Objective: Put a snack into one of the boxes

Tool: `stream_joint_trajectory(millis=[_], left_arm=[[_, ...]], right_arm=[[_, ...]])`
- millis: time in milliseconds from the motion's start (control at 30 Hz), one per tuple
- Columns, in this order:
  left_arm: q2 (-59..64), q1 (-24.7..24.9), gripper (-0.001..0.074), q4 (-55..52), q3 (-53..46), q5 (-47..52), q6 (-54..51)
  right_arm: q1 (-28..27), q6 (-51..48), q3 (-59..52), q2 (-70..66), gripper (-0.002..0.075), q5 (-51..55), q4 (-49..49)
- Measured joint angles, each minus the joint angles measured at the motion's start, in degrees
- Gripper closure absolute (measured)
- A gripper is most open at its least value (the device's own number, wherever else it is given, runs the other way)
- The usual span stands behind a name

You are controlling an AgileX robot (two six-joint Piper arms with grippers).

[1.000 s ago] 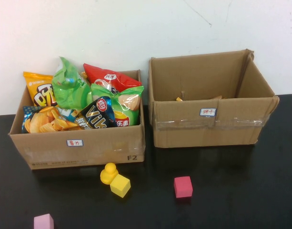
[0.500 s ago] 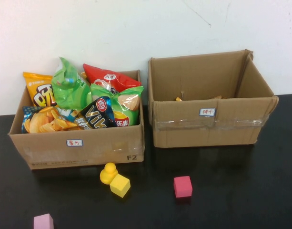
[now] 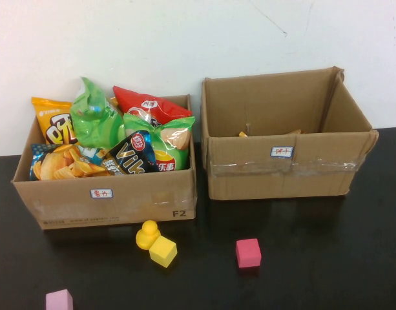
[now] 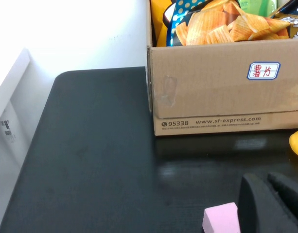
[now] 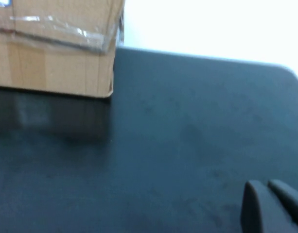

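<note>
The left cardboard box (image 3: 107,200) holds several snack bags: an orange one (image 3: 52,119), a green one (image 3: 94,119), a red one (image 3: 146,104) and a dark blue one (image 3: 134,154). The right cardboard box (image 3: 281,171) looks nearly empty. Neither gripper shows in the high view. In the left wrist view my left gripper (image 4: 268,187) is shut and empty, well above the black table in front of the left box (image 4: 212,97). In the right wrist view my right gripper (image 5: 267,190) is shut and empty, over bare table off the right box's corner (image 5: 51,68).
A yellow duck (image 3: 147,234) and a yellow cube (image 3: 163,251) sit in front of the left box. A magenta cube (image 3: 248,252) lies mid-table. A pink cube (image 3: 59,300) lies at the front left, well below my left gripper (image 4: 220,218). A white wall stands behind the boxes.
</note>
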State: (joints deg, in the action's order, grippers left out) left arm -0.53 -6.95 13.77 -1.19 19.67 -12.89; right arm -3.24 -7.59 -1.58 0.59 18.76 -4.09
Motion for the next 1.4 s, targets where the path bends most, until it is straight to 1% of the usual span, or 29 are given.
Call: stream_joint_trajectory(millis=[233,1400], left_arm=[[0.0,0.0,0.0738,0.0,0.0,0.0,0.0],[0.0,0.0,0.0738,0.0,0.0,0.0,0.0]], right_arm=[[0.0,2.6,0.0,0.0,0.0727,0.9,0.0],[0.0,2.8,0.0,0.0,0.0727,0.9,0.0]])
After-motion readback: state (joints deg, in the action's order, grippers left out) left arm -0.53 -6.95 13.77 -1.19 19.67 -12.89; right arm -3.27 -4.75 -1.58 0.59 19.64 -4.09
